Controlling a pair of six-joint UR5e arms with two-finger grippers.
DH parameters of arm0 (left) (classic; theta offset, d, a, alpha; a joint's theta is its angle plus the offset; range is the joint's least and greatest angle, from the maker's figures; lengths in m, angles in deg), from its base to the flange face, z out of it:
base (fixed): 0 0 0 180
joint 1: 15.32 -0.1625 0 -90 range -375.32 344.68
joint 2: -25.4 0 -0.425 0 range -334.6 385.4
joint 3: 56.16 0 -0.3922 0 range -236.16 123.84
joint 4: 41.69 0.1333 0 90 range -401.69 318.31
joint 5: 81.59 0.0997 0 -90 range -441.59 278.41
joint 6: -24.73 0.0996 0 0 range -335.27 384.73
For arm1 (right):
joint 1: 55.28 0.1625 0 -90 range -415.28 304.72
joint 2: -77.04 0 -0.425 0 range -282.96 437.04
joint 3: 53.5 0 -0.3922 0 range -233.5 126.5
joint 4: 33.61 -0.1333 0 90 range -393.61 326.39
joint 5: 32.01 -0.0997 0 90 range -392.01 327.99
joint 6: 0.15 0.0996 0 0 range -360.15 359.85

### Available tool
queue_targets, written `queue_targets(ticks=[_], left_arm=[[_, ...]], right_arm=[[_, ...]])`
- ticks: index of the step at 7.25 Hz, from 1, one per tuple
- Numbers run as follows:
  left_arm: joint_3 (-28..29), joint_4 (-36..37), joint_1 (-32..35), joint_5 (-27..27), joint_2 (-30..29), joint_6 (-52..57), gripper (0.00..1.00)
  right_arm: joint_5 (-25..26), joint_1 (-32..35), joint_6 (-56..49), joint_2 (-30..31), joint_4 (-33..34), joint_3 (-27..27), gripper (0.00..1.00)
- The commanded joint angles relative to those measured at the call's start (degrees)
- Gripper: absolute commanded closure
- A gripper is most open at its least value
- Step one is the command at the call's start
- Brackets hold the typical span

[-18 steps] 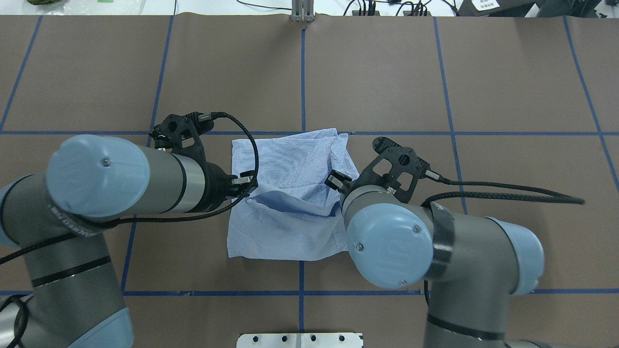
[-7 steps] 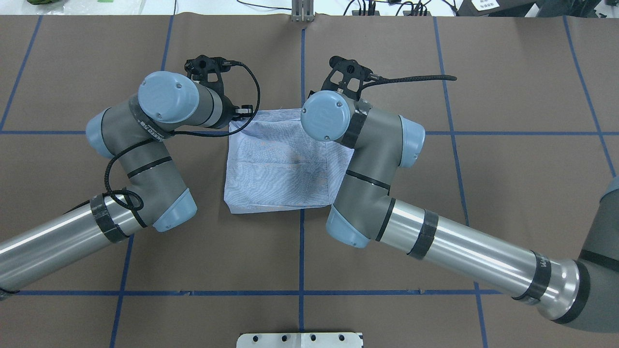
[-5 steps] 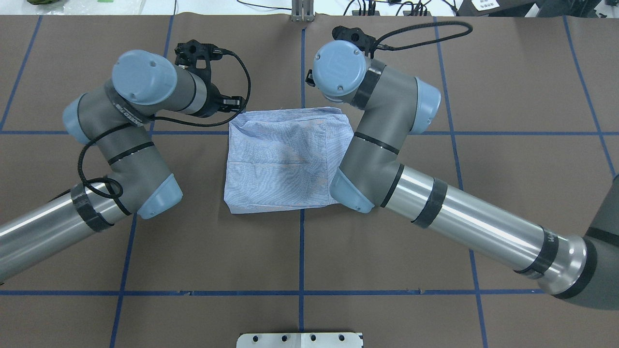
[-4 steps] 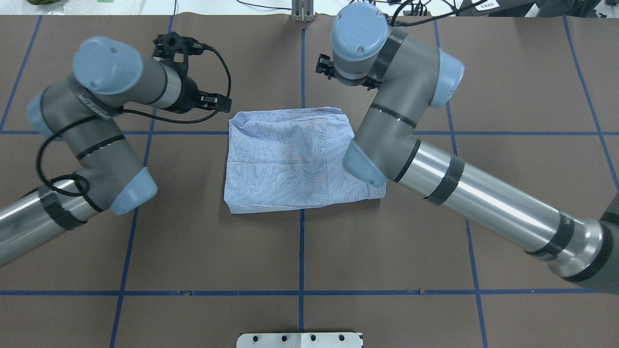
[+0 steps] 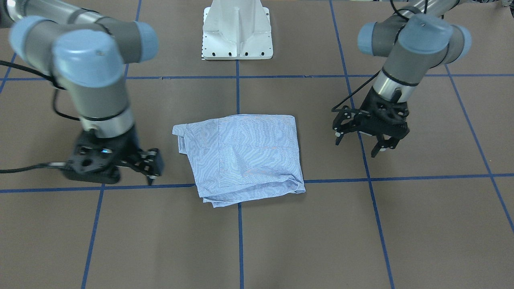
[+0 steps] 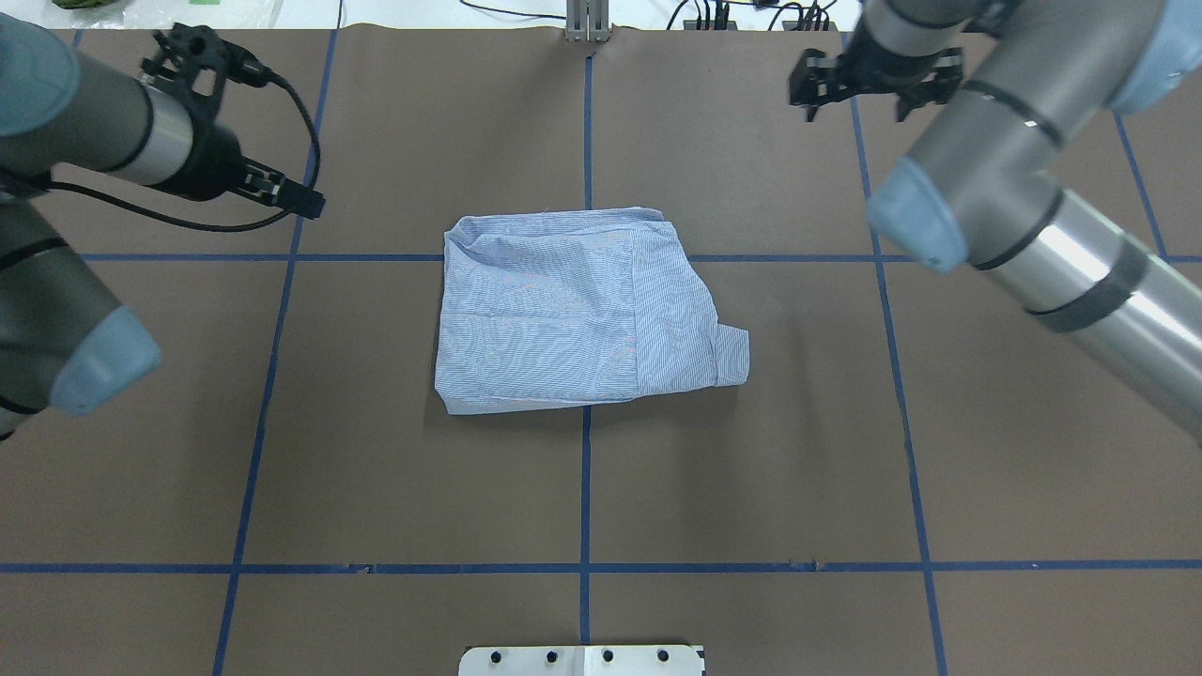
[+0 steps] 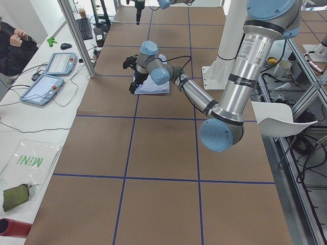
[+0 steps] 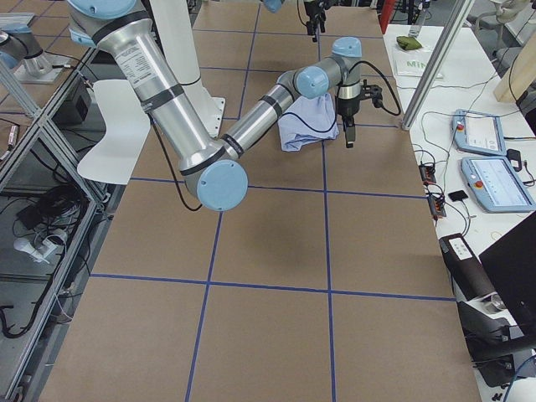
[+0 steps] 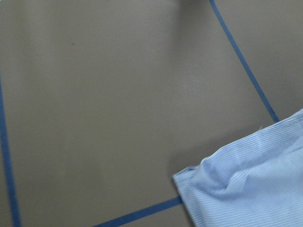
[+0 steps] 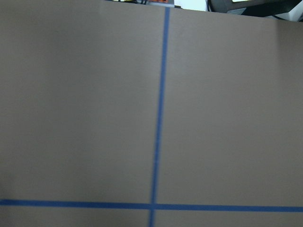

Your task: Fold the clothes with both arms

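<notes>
Centre, nearest the robot: white base plate point(image 6: 582, 660) at table edge. Mid-table, shirt point(image 6: 563, 310) lies flat on matte brown cover point(image 6: 376, 469) w/ blue tape grid point(image 6: 584, 488). Cloth is soft, finely striped and wrinkled, folded to a rough rectangle, small flap jutting at its right near corner. Bare cover all round its edges. Farther out, L gripper point(image 5: 358, 143) & R gripper point(image 6: 859, 105) hang well apart from it, one per side, each splayed, gripping nothing.
</notes>
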Motion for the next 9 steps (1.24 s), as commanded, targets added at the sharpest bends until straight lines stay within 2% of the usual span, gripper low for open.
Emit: queue_targets(ticks=[1,2,3,4,6,7,8,9], left_arm=[[-2.60,0.58,6.20,-5.98,6.64,8.81,0.00],[-3.74,0.40,6.39,-5.90,8.24,8.58,0.00],[-3.05,0.48,6.39,-5.99,10.00,7.71,0.00],[-0.70,0.74,6.48,-5.99,10.45,7.00,0.00],[-1.19,1.35,13.90,-7.55,14.40,9.35,0.00],[-0.68,3.27,17.00,-13.40,16.24,13.89,0.00],[0.02,6.77,21.29,-15.98,17.47,20.46,0.00],[0.72,8.98,25.08,-16.09,19.92,29.23,0.00]], right_arm=[[-7.57,15.41,-31.49,13.90,0.49,-1.83,0.00],[-9.34,20.70,-40.51,19.26,0.41,-1.74,0.00],[-10.83,24.85,-42.86,24.01,0.32,-2.26,0.00],[-13.02,26.19,-43.06,29.46,-0.03,-2.52,0.00],[-12.78,27.34,-41.31,37.48,-6.34,-2.70,0.00],[-12.78,27.35,-33.47,37.86,-7.58,-2.96,0.00],[-12.78,27.26,-28.69,37.95,-12.90,-1.84,0.00],[-13.39,27.17,-28.21,37.95,-14.87,-1.04,0.00]])
